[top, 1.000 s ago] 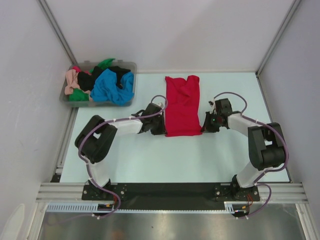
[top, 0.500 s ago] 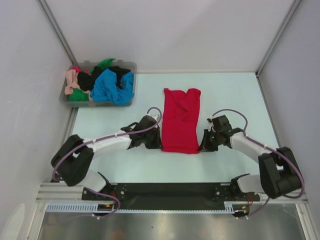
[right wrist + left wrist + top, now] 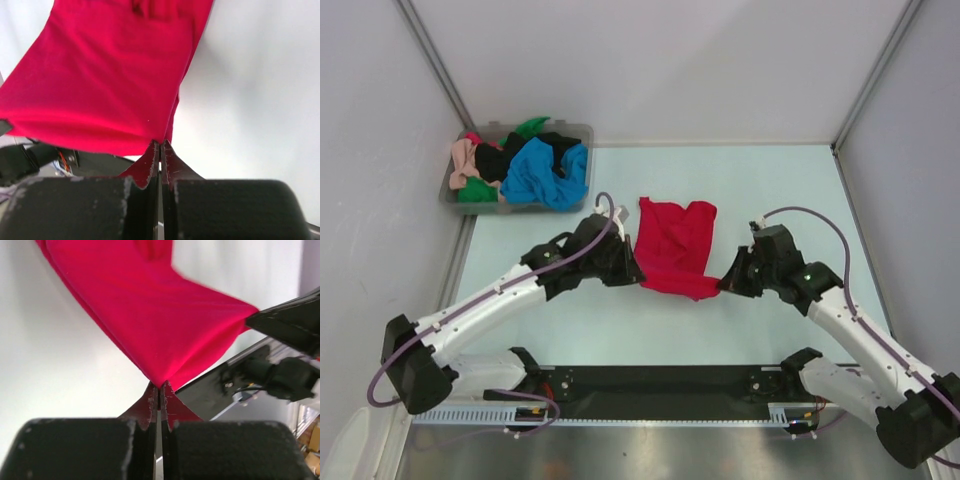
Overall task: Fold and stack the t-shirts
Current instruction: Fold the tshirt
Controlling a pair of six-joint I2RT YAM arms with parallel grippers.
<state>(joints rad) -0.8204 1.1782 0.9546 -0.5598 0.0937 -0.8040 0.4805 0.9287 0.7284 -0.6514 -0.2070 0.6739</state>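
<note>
The large red t-shirt hangs between both grippers in the middle of the table, its near edge lifted and its far end resting on the surface. My left gripper is shut on the shirt's near left corner. My right gripper is shut on its near right corner. The red cloth fills the upper part of the left wrist view and of the right wrist view. The other shirts, blue, black, green and peach-pink, lie heaped in the bin.
The clear grey plastic bin stands at the far left, on the table's corner. White walls close in the back and both sides. The black base rail runs along the near edge.
Both grippers have pulled the shirt's near edge toward the arms' bases and lifted it. The shirt looks shorter and bunched, its far end dragged nearer.
</note>
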